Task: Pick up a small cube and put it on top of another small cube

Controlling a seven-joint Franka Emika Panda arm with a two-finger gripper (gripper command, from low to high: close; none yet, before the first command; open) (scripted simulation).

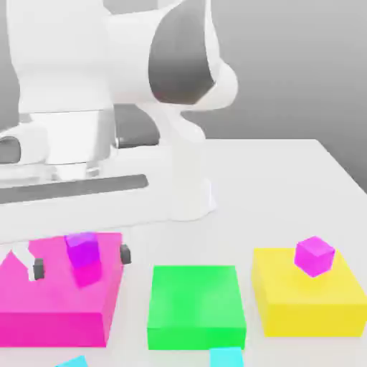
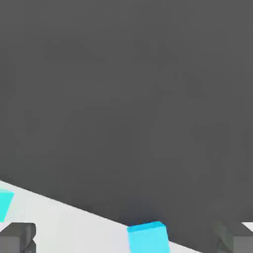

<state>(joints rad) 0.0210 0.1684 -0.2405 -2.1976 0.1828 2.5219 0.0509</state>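
1. Approach step, as I read it: the hand [image 1: 81,262] hangs over the magenta block [image 1: 43,308], out to the exterior view's left of the green block [image 1: 195,304]. Its fingers are spread wide apart with nothing held.
2. Left cyan cube [image 1: 72,363] lies on the tabletop [image 1: 287,186], off the green block's left front corner.
3. First purple cube [image 1: 82,248] sits on the magenta block, left of the green block and between the fingers in this view.
4. Right cyan cube [image 1: 226,356] sits just in front of the green block. Which cyan cube is the target I cannot tell.
5. Second purple cube [image 1: 314,256] rests on the yellow block [image 1: 308,301], right of the green block.
6. Next move, I'd judge: carry the hand out past the green block's front edge, centre it over a cyan cube, then lower.
7. Count: two cyan cubes, two purple cubes, three flat blocks, one hand.
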